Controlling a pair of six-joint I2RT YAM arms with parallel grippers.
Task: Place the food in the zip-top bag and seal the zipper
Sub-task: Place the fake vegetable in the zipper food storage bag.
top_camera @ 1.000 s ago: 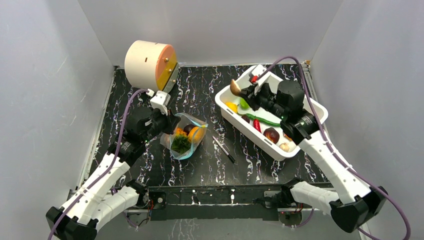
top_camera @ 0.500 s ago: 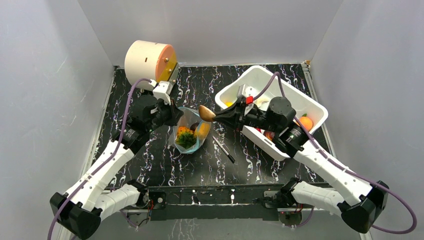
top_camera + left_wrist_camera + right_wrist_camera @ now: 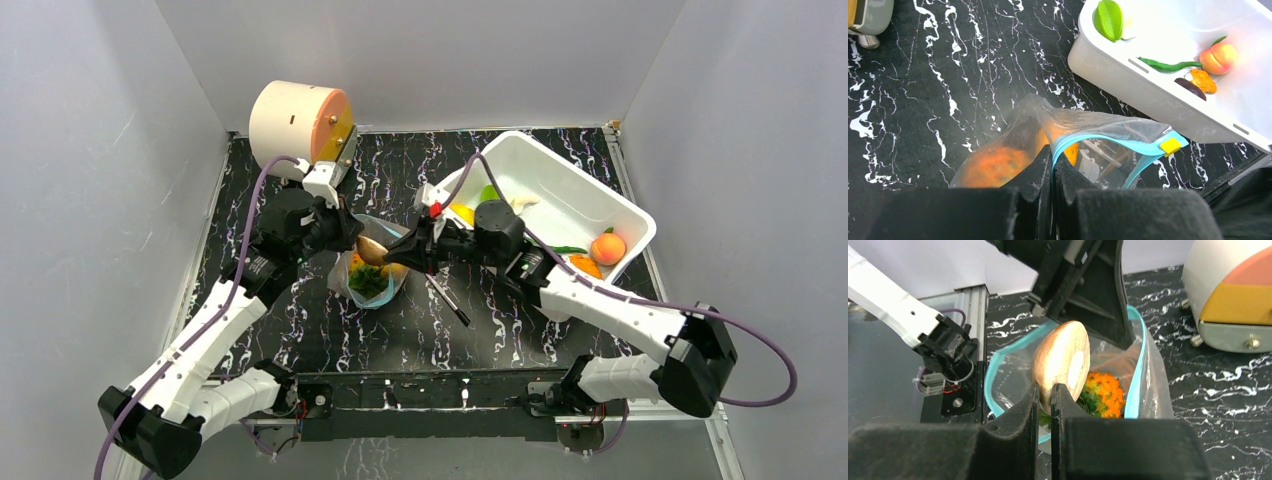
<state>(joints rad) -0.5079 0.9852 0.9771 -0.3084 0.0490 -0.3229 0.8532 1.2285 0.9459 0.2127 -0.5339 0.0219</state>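
The clear zip-top bag (image 3: 392, 284) stands open on the black marble mat. My left gripper (image 3: 1053, 161) is shut on its blue-teal zipper (image 3: 1108, 142) and holds the rim up; it also shows in the top view (image 3: 347, 236). An orange pineapple (image 3: 1104, 391) with green leaves and another orange piece (image 3: 992, 165) lie inside the bag. My right gripper (image 3: 1044, 396) is shut on a brown mushroom-like toy (image 3: 1062, 364) and holds it right over the bag's open mouth (image 3: 372, 249).
A white tub (image 3: 560, 185) at the right holds a peach (image 3: 607, 247), a green chili (image 3: 570, 249), a green fruit (image 3: 487, 193) and a yellow piece (image 3: 462, 213). A black pen (image 3: 447, 298) lies beside the bag. A cream and orange drum (image 3: 298, 125) stands at the back left.
My right gripper carried the brown toy left from the tub to the bag's mouth. My left gripper kept its hold on the bag's rim, and the bag stands about as before.
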